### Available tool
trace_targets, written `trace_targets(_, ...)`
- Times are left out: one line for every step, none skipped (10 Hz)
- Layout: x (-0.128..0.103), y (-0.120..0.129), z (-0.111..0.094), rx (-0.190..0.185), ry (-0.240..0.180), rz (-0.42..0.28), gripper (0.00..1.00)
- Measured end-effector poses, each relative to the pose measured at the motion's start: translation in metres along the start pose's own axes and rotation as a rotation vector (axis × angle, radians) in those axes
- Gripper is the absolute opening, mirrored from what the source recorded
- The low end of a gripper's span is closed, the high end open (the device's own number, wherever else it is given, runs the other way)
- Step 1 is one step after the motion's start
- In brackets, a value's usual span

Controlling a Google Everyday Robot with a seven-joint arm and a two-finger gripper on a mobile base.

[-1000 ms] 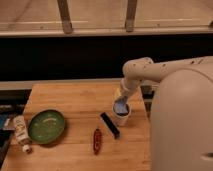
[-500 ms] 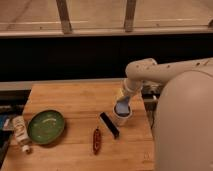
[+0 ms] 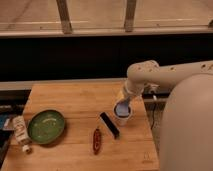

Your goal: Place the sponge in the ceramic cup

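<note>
The sponge (image 3: 121,107) is sitting at the mouth of the cup (image 3: 123,118), its blue showing just above the white rim. Over the last second the arm has been easing slightly rightward, keeping its height. The gripper (image 3: 123,99) is hanging right over the sponge; whether it is gripping or letting go, I cannot tell. The placing looks nearly finished. A black bar (image 3: 109,124) is lying just beside the cup.

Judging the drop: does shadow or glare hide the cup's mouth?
Camera view: warm, dim light, no glare on the ceramic cup; the gripper just above it covers part of the mouth, yet the sponge shows light blue there.
</note>
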Motion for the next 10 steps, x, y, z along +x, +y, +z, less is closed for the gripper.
trace_targets(0.001, 0.002, 0.001, -0.002, -0.002, -0.004, 0.68)
trace_targets(0.001, 0.004, 0.002, -0.003, -0.003, -0.010, 0.76)
trace_targets(0.002, 0.006, 0.004, -0.005, -0.002, -0.012, 0.78)
trace_targets(0.002, 0.008, 0.005, -0.007, -0.001, -0.014, 0.78)
trace_targets(0.003, 0.009, 0.006, -0.009, 0.000, -0.016, 0.78)
trace_targets(0.003, 0.010, 0.006, -0.011, -0.002, -0.019, 0.78)
trace_targets(0.003, 0.011, 0.006, -0.015, -0.004, -0.024, 0.78)
trace_targets(0.003, 0.013, 0.004, -0.031, -0.011, -0.031, 0.78)
trace_targets(0.002, 0.013, 0.003, -0.044, -0.016, -0.031, 0.78)
trace_targets(0.003, 0.011, 0.003, -0.049, -0.018, -0.027, 0.78)
